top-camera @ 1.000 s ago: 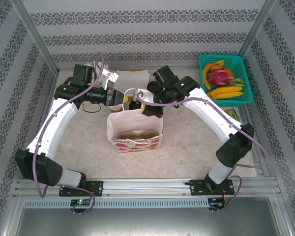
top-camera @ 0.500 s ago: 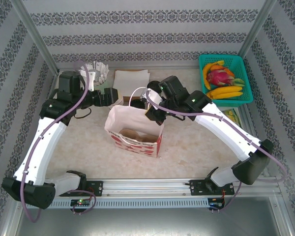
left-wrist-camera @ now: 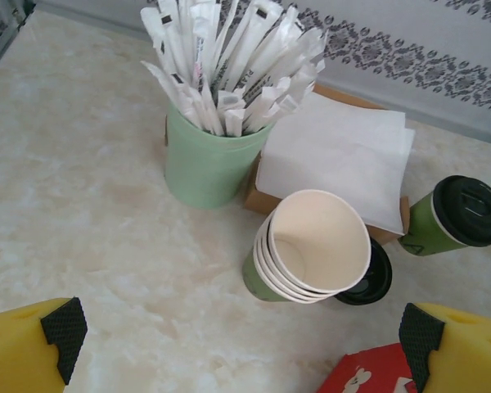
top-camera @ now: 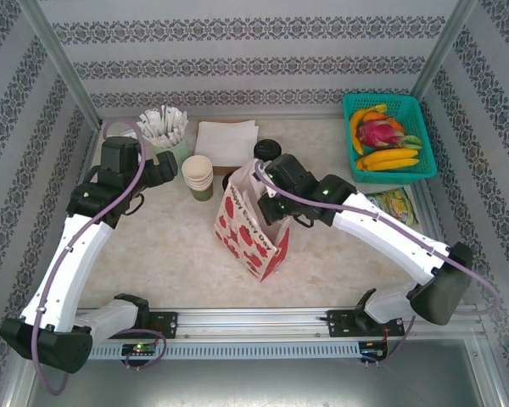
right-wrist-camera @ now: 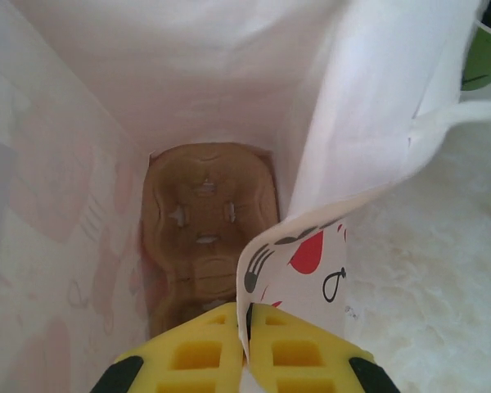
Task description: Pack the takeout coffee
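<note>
top external: bag point(top-camera: 248, 231) near coffee point(top-camera: 269, 148) (lidded)

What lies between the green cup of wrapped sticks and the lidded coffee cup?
White napkins lie between the stick cup and the takeout coffee, in the left wrist view.

The right fingers point(right-wrist-camera: 198, 354) are pinched on the rim of the white paper bag point(right-wrist-camera: 188, 74), its wall caught between them. At the bag's bottom lies a brown cardboard cup carrier point(right-wrist-camera: 206, 214). Pale marbled counter point(right-wrist-camera: 430, 286) shows to the right, below the bag's white handle point(right-wrist-camera: 462, 113).
</note>
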Motion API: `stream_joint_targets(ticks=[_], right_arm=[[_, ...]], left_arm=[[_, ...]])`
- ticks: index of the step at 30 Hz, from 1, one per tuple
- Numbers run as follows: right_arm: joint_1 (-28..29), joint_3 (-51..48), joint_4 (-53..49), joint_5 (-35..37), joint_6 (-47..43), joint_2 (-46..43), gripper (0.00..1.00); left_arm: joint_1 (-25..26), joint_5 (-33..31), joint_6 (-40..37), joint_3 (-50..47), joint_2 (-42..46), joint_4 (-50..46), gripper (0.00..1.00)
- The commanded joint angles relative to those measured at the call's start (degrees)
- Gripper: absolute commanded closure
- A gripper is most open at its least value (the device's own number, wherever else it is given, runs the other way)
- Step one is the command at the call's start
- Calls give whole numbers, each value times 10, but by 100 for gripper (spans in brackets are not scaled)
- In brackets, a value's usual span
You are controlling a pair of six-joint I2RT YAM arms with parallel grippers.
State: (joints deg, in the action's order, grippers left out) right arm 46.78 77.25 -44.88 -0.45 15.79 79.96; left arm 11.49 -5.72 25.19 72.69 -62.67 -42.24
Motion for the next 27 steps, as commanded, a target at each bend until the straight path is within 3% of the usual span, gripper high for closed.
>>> stream_joint_targets(ticks=[1,12,15,21,27], right_arm=[[8,19,-19,26,35,-10,100],[6,-22,34,65,112,-64,100],[6,-39,55,72,113,-90,100],[11,-61,93,36,174,-91,100],[39,-49,145,56,225,-57,100]], left_arm=[[-7,-24,18,4,-6,-18,0],[-8,-6,46,-11,-48,-64,0],[-7,-29,41,-20,-50,-95,0],[-8,-21,78,-84,-14,-108,0],[-7,-5,130,-159,37,-77,0]])
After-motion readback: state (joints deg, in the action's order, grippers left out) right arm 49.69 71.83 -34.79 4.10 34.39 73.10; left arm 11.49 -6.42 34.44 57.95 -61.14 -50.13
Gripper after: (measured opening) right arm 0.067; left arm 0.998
